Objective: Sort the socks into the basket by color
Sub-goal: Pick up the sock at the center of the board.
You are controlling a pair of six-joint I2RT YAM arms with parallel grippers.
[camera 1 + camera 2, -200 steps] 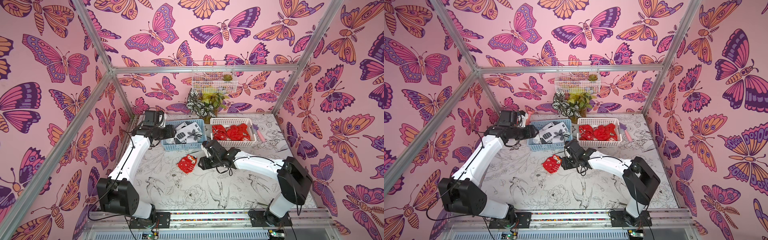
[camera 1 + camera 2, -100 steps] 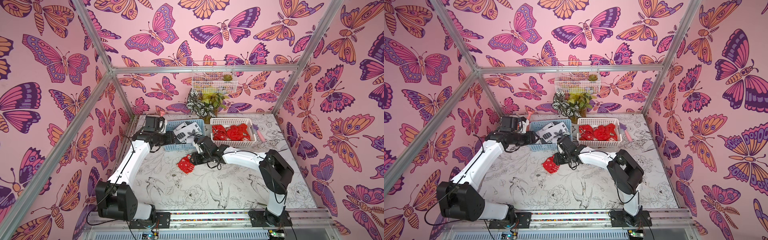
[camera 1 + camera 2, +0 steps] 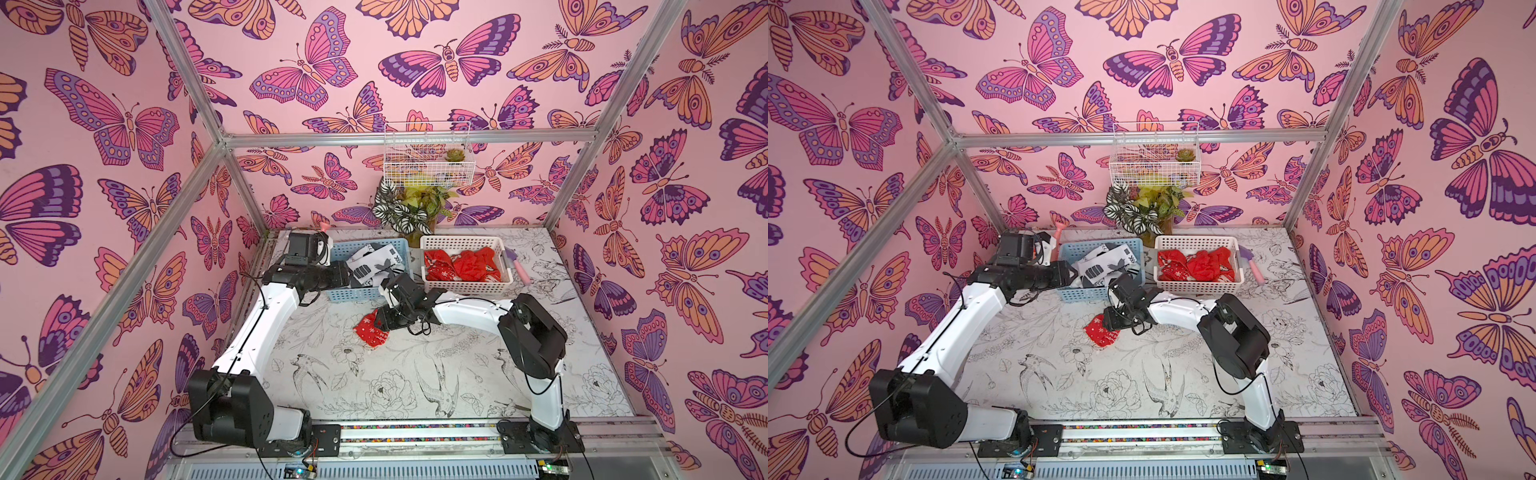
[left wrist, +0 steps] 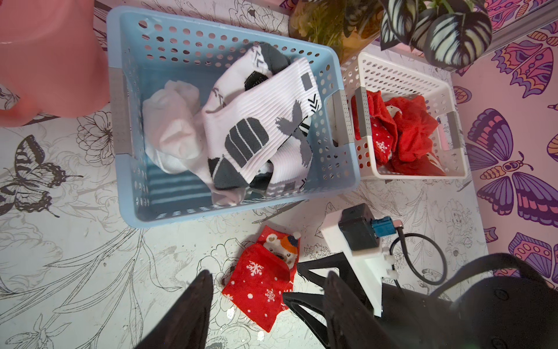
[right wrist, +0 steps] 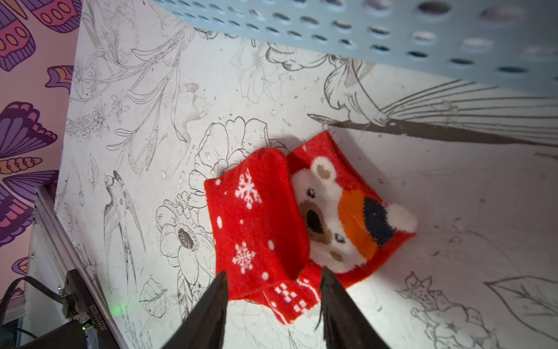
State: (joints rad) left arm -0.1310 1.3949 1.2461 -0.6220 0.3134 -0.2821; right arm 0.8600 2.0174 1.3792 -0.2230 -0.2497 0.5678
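So both top views sat high over the front of the counter (image 3: pixel 415 374), angled down toward the back wall (image 3: pixel 374 187), far enough out to catch the whole surface. Being near-twins, they shared basically everything. The left wrist cam looked down past the left end effector (image 4: pixel 268 273) from a fair height, taking in the blue basket (image 4: pixel 169 219), the white basket (image 4: pixel 419 176) and the red sock (image 4: pixel 259 281). The right wrist cam sat much closer, peering past the right end effector (image 5: pixel 274 270) low over that same sock, with what was probably the blue basket's wall (image 5: pixel 362 30) as a blurry strip at the frame edge. All four views shared the sock.
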